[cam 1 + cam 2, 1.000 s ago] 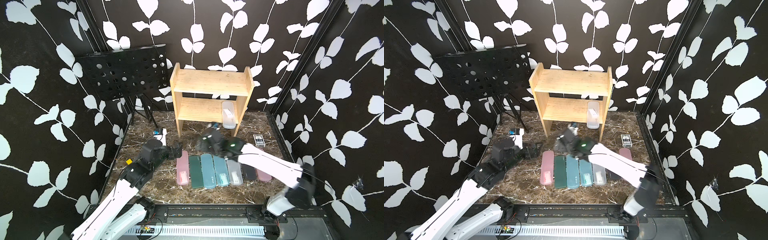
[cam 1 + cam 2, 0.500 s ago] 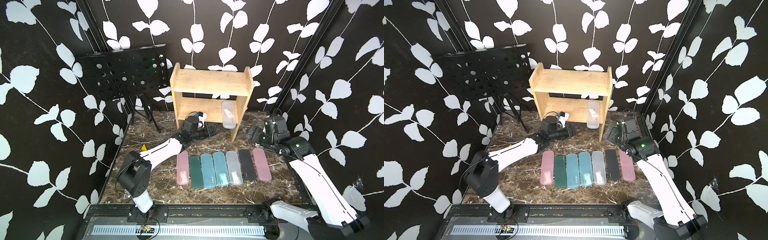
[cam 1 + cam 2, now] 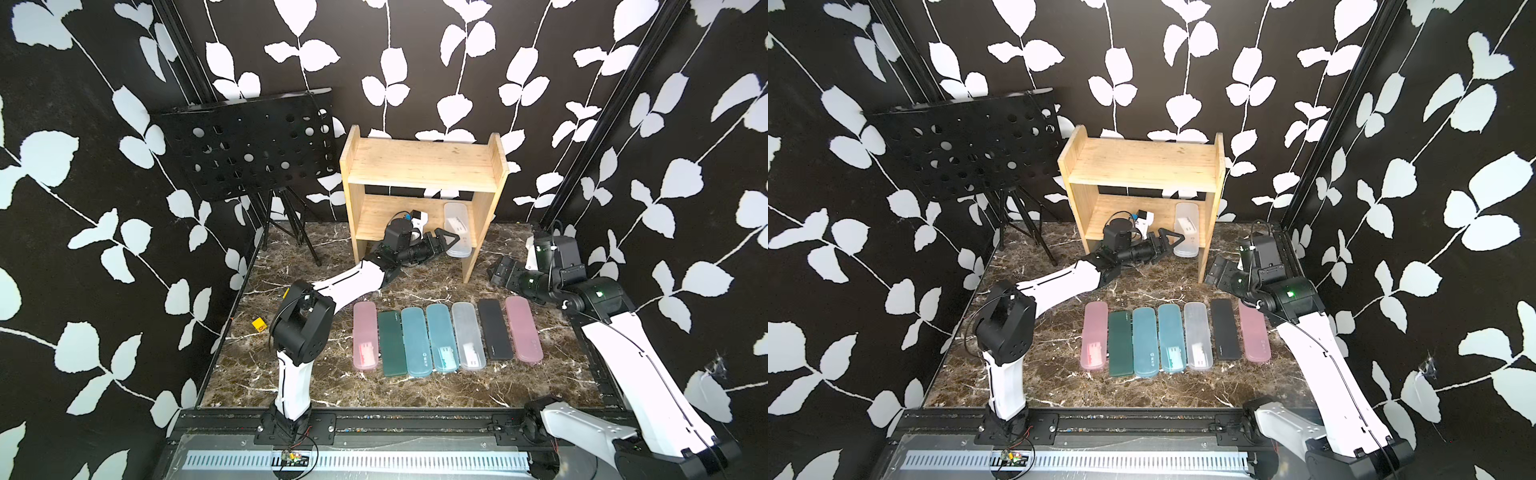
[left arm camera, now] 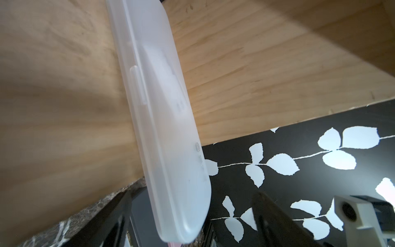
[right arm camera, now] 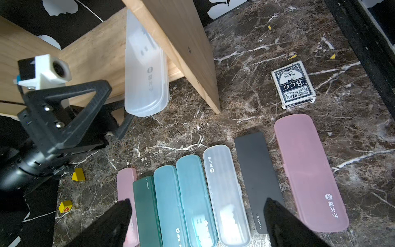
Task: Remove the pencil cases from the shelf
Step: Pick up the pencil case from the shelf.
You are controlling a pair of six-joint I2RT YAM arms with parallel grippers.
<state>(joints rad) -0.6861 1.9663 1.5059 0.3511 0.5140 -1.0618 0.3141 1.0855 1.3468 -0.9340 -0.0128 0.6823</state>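
The wooden shelf (image 3: 419, 166) (image 3: 1142, 162) holds one frosted clear pencil case (image 3: 457, 228) (image 3: 1187, 228) on the right of its lower tier, with the near end jutting past the front edge. My left gripper (image 3: 455, 241) (image 3: 1179, 240) (image 4: 192, 193) is open. Its fingers stand on either side of that jutting end (image 4: 162, 107) with a gap showing. Several more pencil cases lie in a row on the marble floor, from a pink one (image 3: 365, 340) to another pink one (image 3: 523, 330). My right gripper (image 3: 500, 270) (image 5: 197, 202) hangs open and empty, right of the shelf.
A black perforated music stand (image 3: 249, 145) on a tripod stands left of the shelf. A deck of playing cards (image 5: 292, 85) lies on the floor to the right of the shelf. Yellow dice (image 5: 65, 206) (image 3: 259, 324) sit near the left arm's base. Patterned walls close in on three sides.
The left arm has stretched from the front left up to the shelf, bringing its gripper round the clear case's end. The right arm has swung from the row to the right of the shelf.
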